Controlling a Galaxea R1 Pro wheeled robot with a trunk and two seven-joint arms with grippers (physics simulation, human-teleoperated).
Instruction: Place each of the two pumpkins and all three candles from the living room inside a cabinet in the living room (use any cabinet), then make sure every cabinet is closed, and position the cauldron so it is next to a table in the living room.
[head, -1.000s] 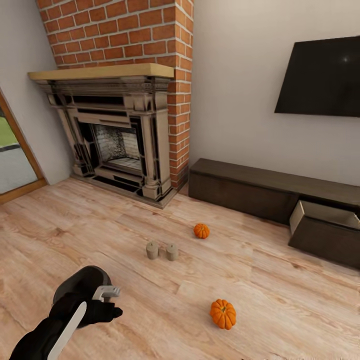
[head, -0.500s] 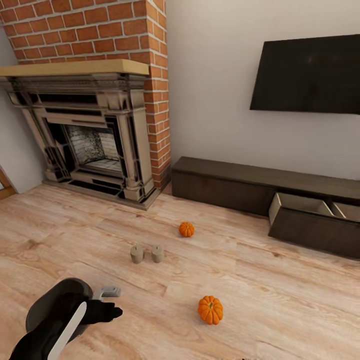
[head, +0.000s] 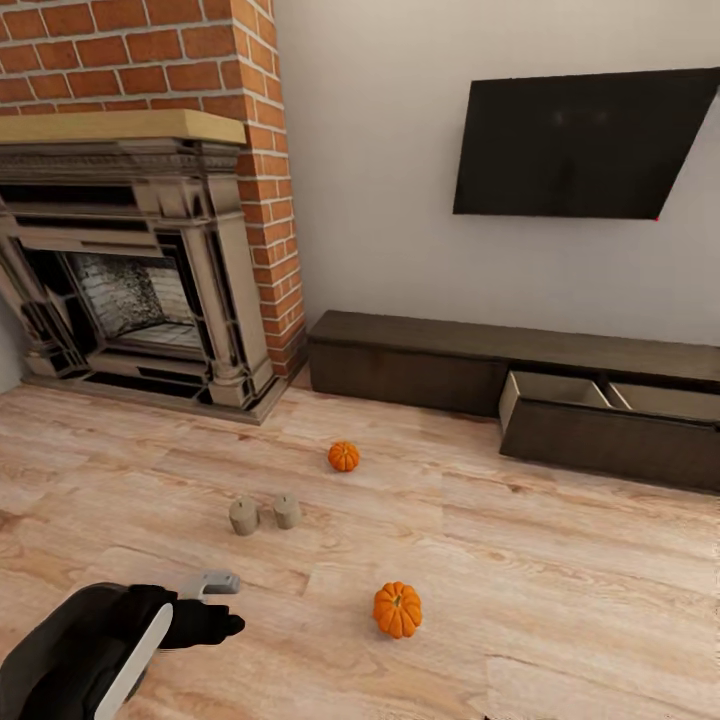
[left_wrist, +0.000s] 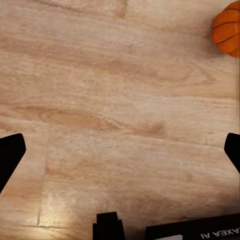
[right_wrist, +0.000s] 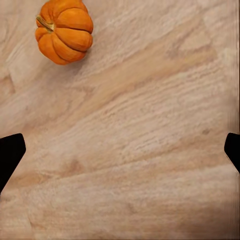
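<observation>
Orange, hard and light, the near pumpkin (head: 397, 609) is best pinched across its ribs by the spread, empty right gripper.

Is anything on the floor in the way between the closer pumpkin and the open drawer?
Nothing visible is. From the near pumpkin to the open drawer of the cabinet there is just bare wood floor. The two candles and the far pumpkin sit off toward the fireplace, away from that path.
</observation>
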